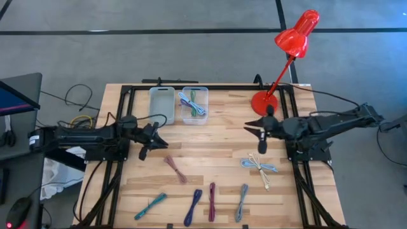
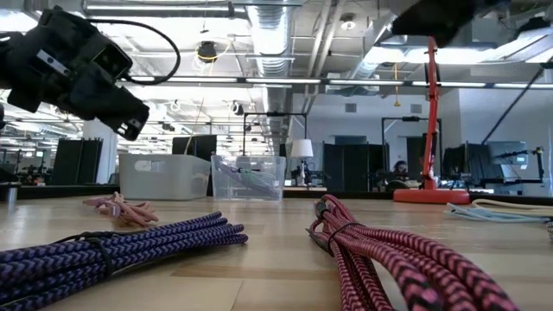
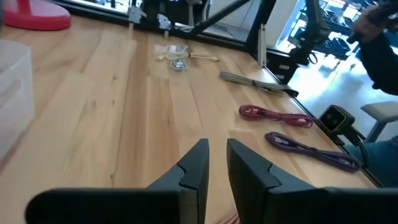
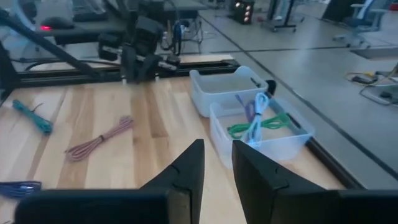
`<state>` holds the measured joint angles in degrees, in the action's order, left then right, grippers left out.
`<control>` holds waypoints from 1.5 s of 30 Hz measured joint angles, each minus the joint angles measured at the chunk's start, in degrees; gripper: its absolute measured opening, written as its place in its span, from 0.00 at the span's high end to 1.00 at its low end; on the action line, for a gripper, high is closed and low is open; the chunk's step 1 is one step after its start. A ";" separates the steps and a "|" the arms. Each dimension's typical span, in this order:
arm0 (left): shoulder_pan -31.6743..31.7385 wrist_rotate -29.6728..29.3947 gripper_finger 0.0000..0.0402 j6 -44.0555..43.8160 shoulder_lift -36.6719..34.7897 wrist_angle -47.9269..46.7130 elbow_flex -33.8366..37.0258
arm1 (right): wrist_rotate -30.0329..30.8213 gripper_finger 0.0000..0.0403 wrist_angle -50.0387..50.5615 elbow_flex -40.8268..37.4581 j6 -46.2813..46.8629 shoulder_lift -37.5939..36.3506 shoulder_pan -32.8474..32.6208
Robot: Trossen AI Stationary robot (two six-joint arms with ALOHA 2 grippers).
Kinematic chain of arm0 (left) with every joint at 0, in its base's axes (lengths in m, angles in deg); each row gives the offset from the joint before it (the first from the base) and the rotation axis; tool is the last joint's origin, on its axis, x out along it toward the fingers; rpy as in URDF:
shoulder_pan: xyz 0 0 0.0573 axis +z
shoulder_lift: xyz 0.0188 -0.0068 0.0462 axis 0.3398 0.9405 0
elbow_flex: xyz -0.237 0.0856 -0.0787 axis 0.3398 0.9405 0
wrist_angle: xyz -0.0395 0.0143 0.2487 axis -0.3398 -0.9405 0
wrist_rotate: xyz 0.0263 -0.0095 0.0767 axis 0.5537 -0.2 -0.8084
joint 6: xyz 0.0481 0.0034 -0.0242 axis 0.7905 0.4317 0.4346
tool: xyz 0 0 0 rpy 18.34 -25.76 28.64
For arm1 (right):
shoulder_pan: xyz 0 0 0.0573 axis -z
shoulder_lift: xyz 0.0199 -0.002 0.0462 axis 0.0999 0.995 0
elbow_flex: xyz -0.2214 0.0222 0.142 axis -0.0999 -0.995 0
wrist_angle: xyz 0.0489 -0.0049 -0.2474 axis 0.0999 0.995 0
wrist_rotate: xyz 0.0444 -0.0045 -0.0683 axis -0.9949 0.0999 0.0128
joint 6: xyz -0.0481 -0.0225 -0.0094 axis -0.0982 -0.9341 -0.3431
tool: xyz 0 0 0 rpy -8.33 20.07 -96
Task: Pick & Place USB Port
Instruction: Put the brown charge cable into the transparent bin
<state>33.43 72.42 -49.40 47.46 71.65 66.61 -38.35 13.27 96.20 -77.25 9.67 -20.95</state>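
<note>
Bundled USB cables lie loose on the wooden table (image 1: 210, 143): a pink cable (image 1: 175, 169) near the centre, a teal cable (image 1: 150, 205), a purple cable (image 1: 193, 207), a magenta cable (image 1: 212, 201) and a grey cable (image 1: 241, 201) in a row along the near edge, and a light blue and cream cable (image 1: 259, 166) on the right side. No cable is held.

Clear bin (image 1: 194, 105) at the far edge contains several cables (blue, green, white visible). Frosted bin (image 1: 161, 104) sits just to its left, not touching it; contents cannot be made out.

Left gripper (image 1: 150, 141) hovers above the table left of centre, just past the pink cable, fingers nearly together with a narrow gap, nothing between them. Right gripper (image 1: 262, 130) hovers right of centre, between the bins and the light blue bundle, fingers likewise close with a slim gap, empty.

Red desk lamp (image 1: 280, 60) stands at the far right corner, base just behind the right gripper.
</note>
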 joint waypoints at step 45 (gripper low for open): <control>-3.55 -8.67 0.60 21.01 21.77 -18.71 -15.43 | 12.45 0.81 -1.20 -18.55 8.41 -20.21 -2.68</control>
<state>29.88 63.75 -28.39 69.23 52.94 51.18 -25.90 12.07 77.65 -68.84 -10.54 -23.63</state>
